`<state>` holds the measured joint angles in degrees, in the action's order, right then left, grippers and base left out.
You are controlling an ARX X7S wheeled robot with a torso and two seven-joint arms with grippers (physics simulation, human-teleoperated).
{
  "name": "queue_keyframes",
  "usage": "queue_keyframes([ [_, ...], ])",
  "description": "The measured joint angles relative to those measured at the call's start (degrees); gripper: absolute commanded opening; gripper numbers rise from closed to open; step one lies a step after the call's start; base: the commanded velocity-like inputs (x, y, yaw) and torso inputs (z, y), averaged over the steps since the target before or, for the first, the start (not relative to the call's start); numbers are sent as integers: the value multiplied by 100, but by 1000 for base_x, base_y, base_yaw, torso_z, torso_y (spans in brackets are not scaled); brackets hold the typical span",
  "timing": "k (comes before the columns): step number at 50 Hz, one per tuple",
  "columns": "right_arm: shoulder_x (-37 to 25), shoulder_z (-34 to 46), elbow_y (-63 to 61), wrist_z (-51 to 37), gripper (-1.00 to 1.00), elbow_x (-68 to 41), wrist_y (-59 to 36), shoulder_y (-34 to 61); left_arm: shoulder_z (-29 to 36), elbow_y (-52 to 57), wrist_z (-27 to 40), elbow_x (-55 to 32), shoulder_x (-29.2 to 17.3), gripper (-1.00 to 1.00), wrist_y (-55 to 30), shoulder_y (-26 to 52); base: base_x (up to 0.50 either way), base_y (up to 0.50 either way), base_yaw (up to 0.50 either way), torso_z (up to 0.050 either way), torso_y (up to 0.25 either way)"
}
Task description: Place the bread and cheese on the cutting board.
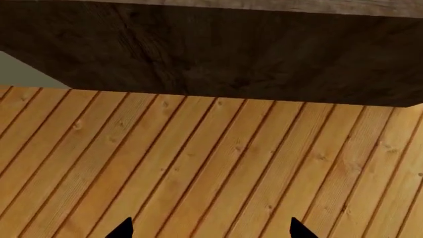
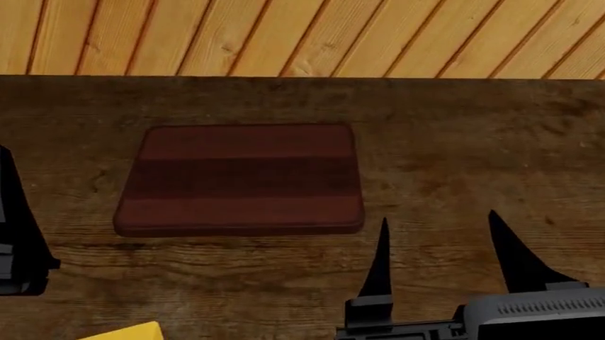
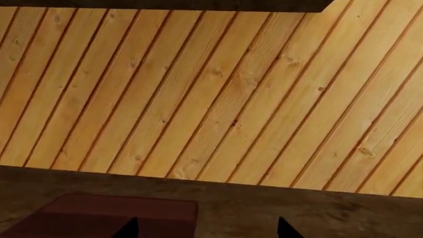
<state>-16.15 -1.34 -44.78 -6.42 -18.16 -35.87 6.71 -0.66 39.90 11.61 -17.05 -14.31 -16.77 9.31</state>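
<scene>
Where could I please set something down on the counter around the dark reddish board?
The flat striped reddish-brown wooden cutting board itself is bare. Bare brown grained countertop lies to its right, and a strip runs behind it up to the far edge. The near side is crowded: the open right claw near the board's front right corner, the yellow cheese wedge front left.

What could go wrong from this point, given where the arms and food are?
The cheese is barely in the head view, at its bottom edge near the left arm, so a grasp there would be poorly seen. The bread shows in no view, so it must be found first. The right gripper hangs open beside the empty cutting board; a careless sweep could nudge the board.
</scene>
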Motion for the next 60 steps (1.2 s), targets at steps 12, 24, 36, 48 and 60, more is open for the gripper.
queue_keyframes([
  [12, -18, -39, -13, 4, 100, -94, 45, -56, -940, 1090, 1311, -1549, -497, 100, -2562, 534, 0, 0, 0, 0, 0],
  [24, -52, 15, 5, 27, 100, -109, 138, -78, -2668, 1433, 4054, -6442, -1969, 100, -4023, 504, 0, 0, 0, 0, 0],
  [36, -87, 110, 37, 33, 100, -96, 188, -71, -3673, 1700, 5242, -8735, -2575, 100, -4243, -135, 0, 0, 0, 0, 0],
  [48, -119, 191, 78, 38, 100, -104, 212, -50, -4060, 1896, 5744, -9811, -2494, 100, -4459, -356, 0, 0, 0, 0, 0],
  [60, -142, 229, 132, 41, 100, -123, 263, -44, -3682, 1785, 6014, -9967, -1998, 100, -4884, -40, 0, 0, 0, 0, 0],
])
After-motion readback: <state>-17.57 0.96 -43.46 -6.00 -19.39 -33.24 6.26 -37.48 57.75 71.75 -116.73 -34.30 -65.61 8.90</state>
